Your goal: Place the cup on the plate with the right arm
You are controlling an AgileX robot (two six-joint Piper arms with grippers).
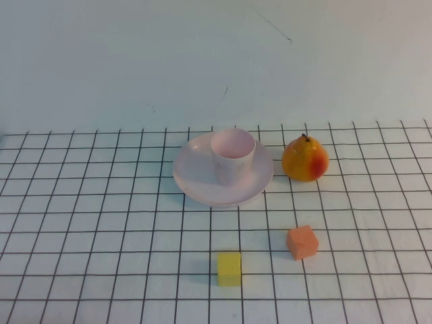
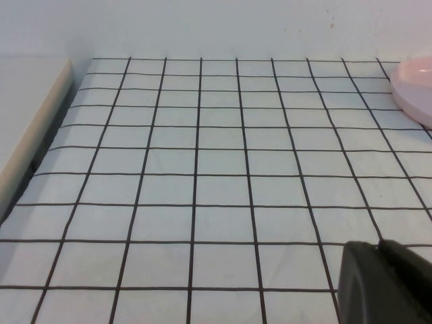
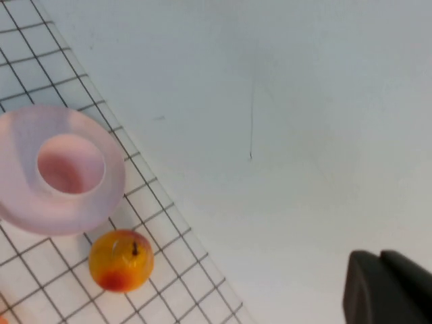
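The pale pink cup stands upright on the round pale pink plate at the middle back of the gridded table. Both show in the right wrist view too, the cup inside the plate. Neither arm shows in the high view. My right gripper is shut and empty, well away from the cup, over plain white surface. My left gripper is shut and empty, low over the grid, with the plate's edge far off.
An orange-yellow pear-like fruit sits right of the plate, also in the right wrist view. An orange cube and a yellow cube lie nearer the front. A pale raised ledge borders the grid's left side.
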